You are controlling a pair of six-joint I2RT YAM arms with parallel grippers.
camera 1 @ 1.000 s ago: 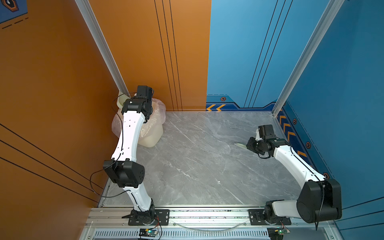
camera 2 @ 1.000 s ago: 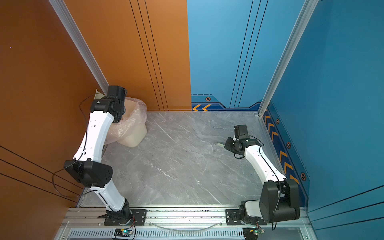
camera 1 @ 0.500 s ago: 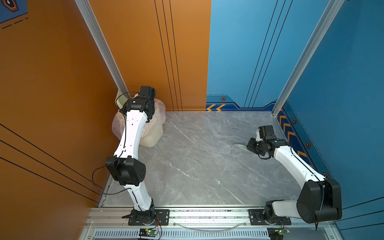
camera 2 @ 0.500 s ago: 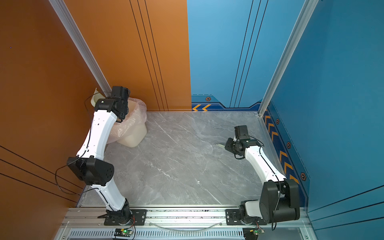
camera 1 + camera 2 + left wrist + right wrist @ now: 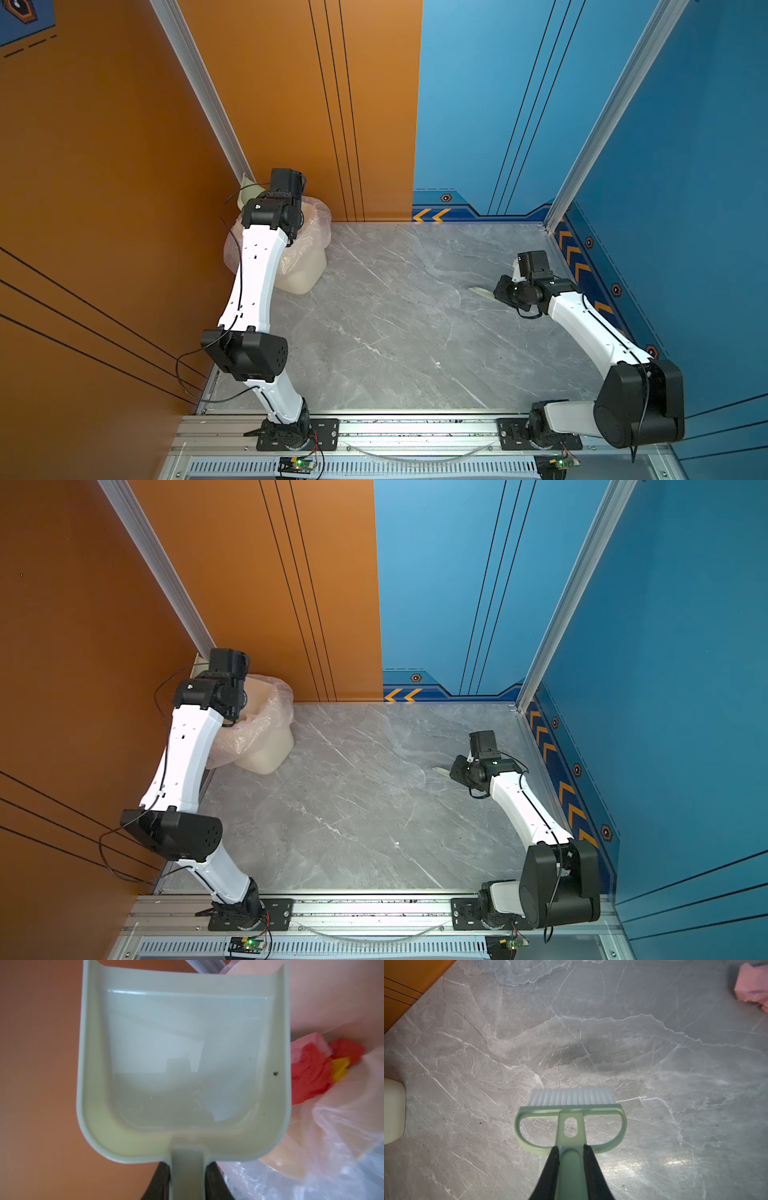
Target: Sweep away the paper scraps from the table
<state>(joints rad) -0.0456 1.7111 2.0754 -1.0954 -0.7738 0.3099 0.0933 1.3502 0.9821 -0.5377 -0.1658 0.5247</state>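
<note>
My left gripper (image 5: 188, 1165) is shut on the handle of the pale green dustpan (image 5: 182, 1059). I hold the pan over the lined bin (image 5: 307, 266) in the back left corner, and its tray is empty. Red, pink and yellow paper scraps (image 5: 311, 1070) lie inside the bin's liner beside the pan. My right gripper (image 5: 571, 1149) is shut on the handle of the green brush (image 5: 571, 1103). The brush bristles hang low over the grey table (image 5: 395, 332) at its right side. One pink scrap (image 5: 751, 987) lies on the table in the right wrist view; neither top view shows it.
The cream bin with its clear plastic liner (image 5: 270, 750) stands against the orange wall. Blue wall panels close the back and right sides. A silver rail (image 5: 415, 428) with both arm bases runs along the front edge. My left arm (image 5: 253, 282) arches over the table's left edge.
My left arm has shifted slightly over the bin, raising the dustpan a little. The right arm and brush have stayed put.
</note>
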